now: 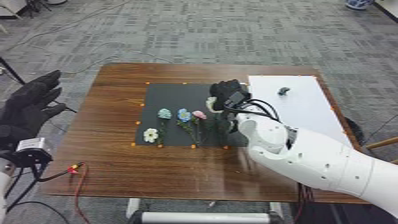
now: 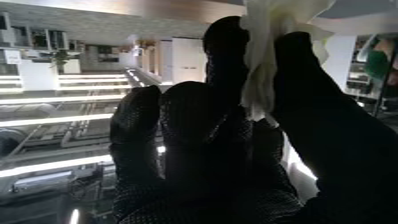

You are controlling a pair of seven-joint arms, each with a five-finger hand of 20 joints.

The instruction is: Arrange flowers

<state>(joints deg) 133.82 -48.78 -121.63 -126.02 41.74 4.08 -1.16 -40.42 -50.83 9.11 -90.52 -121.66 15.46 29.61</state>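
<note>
Grey floor around the brown bench, with a blue and white pot far back. Long, bright lights in the room.

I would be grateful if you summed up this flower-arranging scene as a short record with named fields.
table: brown wood
dark mat: white flower, pale blue-green flower, blue flower, pink flower
white sheet: right of the mat, small dark green item on it
right hand: pale flower pinched in its fingers
left hand: open, beyond the table's left edge
</note>
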